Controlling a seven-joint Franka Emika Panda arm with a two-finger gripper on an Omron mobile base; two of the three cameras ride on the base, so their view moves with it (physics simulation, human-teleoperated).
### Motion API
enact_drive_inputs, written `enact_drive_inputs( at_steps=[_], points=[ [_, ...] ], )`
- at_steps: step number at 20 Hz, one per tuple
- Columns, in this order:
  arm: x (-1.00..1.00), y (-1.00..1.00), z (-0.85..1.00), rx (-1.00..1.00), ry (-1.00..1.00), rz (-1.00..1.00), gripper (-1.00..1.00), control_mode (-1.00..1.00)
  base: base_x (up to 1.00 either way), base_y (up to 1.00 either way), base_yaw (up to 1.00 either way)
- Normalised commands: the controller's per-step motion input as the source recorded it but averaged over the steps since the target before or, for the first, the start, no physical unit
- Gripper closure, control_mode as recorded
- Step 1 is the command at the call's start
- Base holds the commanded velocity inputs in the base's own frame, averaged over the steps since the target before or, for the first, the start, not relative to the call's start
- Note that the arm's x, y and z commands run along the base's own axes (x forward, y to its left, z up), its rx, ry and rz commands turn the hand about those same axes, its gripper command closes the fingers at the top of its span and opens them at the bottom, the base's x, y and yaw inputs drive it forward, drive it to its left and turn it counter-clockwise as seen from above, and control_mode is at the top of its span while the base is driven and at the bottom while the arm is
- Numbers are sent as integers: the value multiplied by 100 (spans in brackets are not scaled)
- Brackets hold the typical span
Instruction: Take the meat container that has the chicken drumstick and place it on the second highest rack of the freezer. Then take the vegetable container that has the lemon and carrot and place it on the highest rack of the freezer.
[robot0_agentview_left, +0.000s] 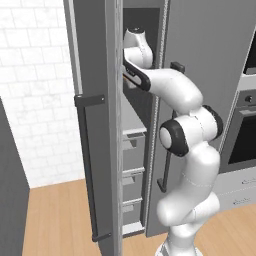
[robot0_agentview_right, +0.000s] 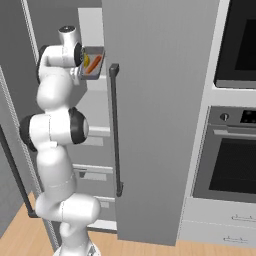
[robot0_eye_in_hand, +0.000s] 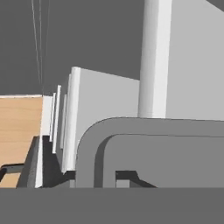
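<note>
Honestly a lot is hidden here. From the left base view the gripper is tucked inside the freezer (robot0_agentview_left: 142, 30), behind the open door (robot0_agentview_left: 95, 125), so I can't tell how the jaws sit. From the right base view the vegetable container (robot0_agentview_right: 92, 62) sits right at the hand, but the closed fridge door (robot0_agentview_right: 160, 115) cuts off its far side; the lemon (robot0_agentview_right: 86, 61) and carrot (robot0_agentview_right: 95, 63) are too small to make out well. Whether the fingers actually pinch its rim is blocked by the wrist. In the hand view, the container wall (robot0_eye_in_hand: 131, 153) in front of the jaws runs off the right edge, contents unseen.
</note>
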Motion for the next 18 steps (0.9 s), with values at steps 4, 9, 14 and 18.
enact_drive_inputs(
  at_steps=[4, 9, 14, 18],
  points=[
    [87, 16, -4, -3, -2, -3, 100, -100, 0, 0, 0],
    [80, 8, 0, -1, -3, -2, 100, -100, 0, 0, 0],
    [22, 17, -33, -10, -9, -5, -100, -100, 0, 0, 0],
    [0, 25, -1, -11, -10, -10, -100, -100, 0, 0, 0]
  ],
)
